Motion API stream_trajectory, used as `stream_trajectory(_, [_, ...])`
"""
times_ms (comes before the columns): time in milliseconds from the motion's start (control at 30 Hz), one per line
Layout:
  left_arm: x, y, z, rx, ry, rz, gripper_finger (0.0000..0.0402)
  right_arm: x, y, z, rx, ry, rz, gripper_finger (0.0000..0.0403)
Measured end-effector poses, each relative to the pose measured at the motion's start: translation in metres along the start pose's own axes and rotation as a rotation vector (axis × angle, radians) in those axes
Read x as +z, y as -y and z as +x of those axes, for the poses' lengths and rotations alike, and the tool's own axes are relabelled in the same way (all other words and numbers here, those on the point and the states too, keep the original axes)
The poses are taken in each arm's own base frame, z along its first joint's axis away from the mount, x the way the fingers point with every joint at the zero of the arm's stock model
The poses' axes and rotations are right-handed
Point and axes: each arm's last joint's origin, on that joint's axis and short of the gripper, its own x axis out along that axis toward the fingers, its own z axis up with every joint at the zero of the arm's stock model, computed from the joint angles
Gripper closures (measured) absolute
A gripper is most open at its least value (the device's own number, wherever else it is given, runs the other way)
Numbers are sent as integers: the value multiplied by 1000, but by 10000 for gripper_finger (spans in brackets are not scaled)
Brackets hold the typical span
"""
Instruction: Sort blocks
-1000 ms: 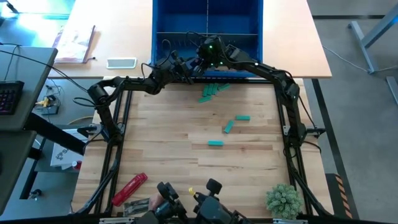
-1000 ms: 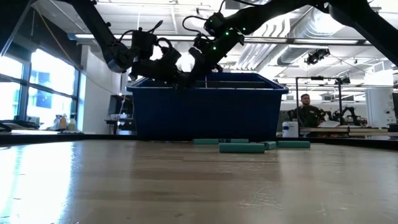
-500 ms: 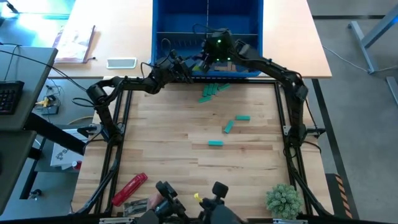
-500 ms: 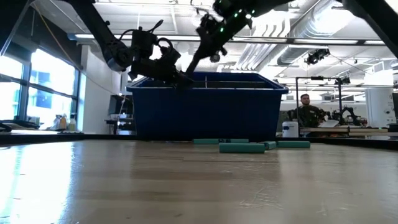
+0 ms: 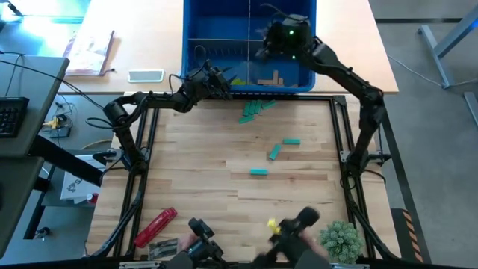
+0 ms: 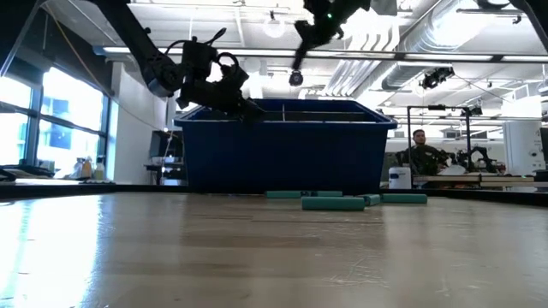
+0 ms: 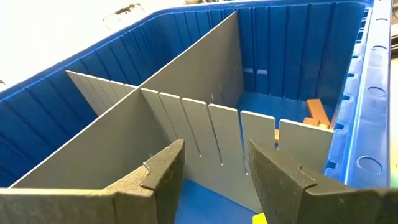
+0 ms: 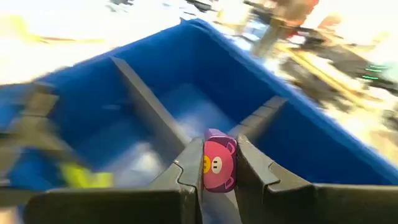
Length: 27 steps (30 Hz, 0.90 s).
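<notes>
— Where are the grippers?
— Right gripper (image 8: 219, 163) hangs above the blue bin (image 5: 196, 45), jaws pinching a pink block (image 8: 217, 164). Left gripper (image 7: 211, 168) sits at the bin's near rim, jaws open, empty.
— The blocks?
— Teal blocks (image 5: 258, 109) lie on the table (image 5: 194, 164) before the bin.

A deep blue plastic bin (image 5: 197, 30) holds grey divider panels (image 7: 186, 112). Teal rectangular blocks (image 5: 258, 172) lie on the pale wooden plank desk (image 5: 194, 164). Tan wood blocks (image 5: 269, 78) and lime yellow-green blocks (image 5: 237, 81) sit inside the bin. Between the right gripper's dark fingers (image 8: 189, 168) sits a pink-and-purple toy block (image 8: 218, 161) with a yellow spot. A red cylindrical tool (image 5: 155, 226) and a green artificial plant (image 5: 340, 239) rest on the desk.
</notes>
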Motion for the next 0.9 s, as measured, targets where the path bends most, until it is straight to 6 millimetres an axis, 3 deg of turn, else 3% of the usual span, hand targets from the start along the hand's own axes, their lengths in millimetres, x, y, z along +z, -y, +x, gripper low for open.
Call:
stream_trajectory(100, [-1, 1, 0, -6, -7, -7, 245, -11, 23, 11, -90, -24, 19, 365])
stream_trajectory(300, [-2, 1, 0, -9, -9, -8, 245, -53, 71, 48, -178, -92, 176, 363])
stream_trajectory(567, [-2, 2, 0, -15, -10, -32, 245, -104, 101, 83, -205, -187, 316, 268])
stream_trajectory(733, [-2, 2, 0, -15, -8, -14, 245, -100, 103, 76, -147, -182, 272, 237])
stream_trajectory(900, [-2, 2, 0, -15, -8, -8, 245, -68, 84, 39, 42, -143, 152, 233])
